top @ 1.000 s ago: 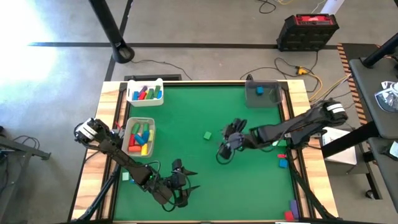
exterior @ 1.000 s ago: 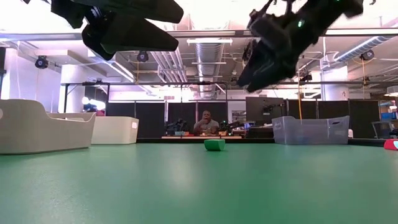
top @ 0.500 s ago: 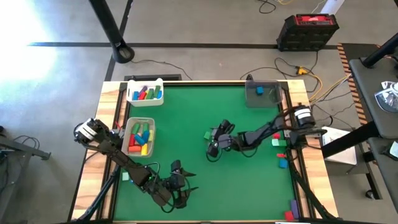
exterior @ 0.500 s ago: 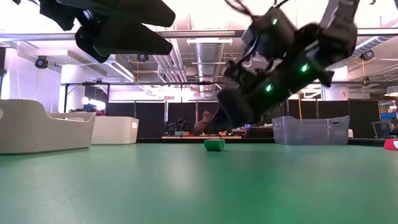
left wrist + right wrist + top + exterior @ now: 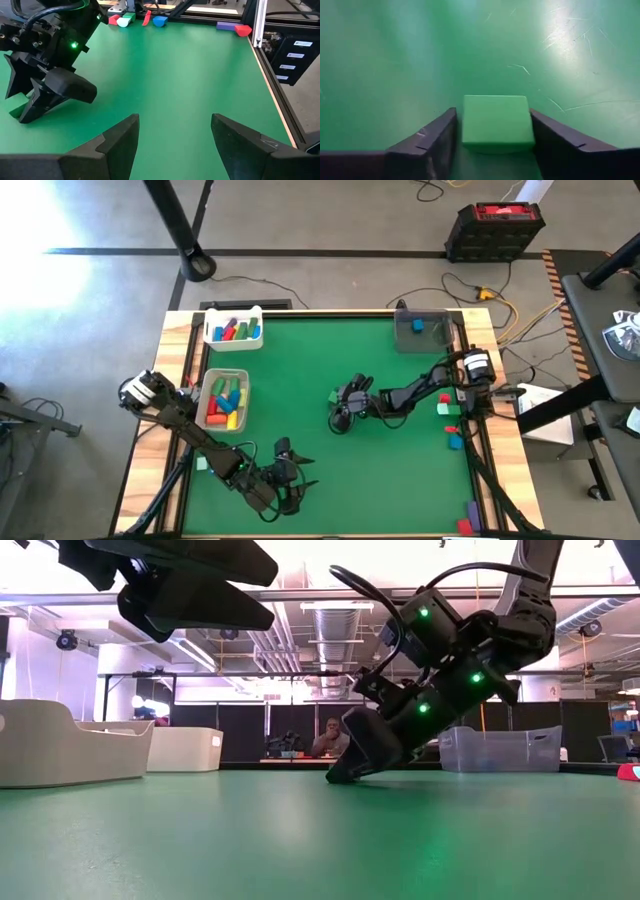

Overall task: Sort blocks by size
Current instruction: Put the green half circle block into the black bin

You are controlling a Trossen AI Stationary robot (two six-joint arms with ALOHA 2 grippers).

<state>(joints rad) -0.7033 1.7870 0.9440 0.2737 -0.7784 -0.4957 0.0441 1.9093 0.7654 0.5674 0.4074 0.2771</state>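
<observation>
Right gripper (image 5: 338,412): lowered to the green table (image 5: 400,470) near its middle, arm stretched in from the right edge, fingertips on the mat in the low view (image 5: 340,775).
Right claw state: spread, one finger on each side of the green block (image 5: 496,122), both fingers close against its sides; whether clamped, not clear.
Green block: on the mat near the table's middle, between those fingers.
Seen from the right wrist: the block itself, square-topped, filling the gap between the fingers; in the low view hidden behind the gripper, in the high view only a green speck at the gripper (image 5: 333,397).
Seen from the left wrist: right gripper side-on, tilted steeply down, green light lit on its body (image 5: 45,95).
Left gripper (image 5: 298,480): waiting over the near edge of the table, well apart from the block; fingers wide apart (image 5: 120,142), nothing between them.
Trays: three — white tray (image 5: 233,340) and grey tray (image 5: 242,395) on the left, both holding mixed blocks; clear bin (image 5: 405,340) at the far right with one blue block (image 5: 417,326).
Loose blocks by the right edge: several, red, blue, green and purple; exact count unclear.
</observation>
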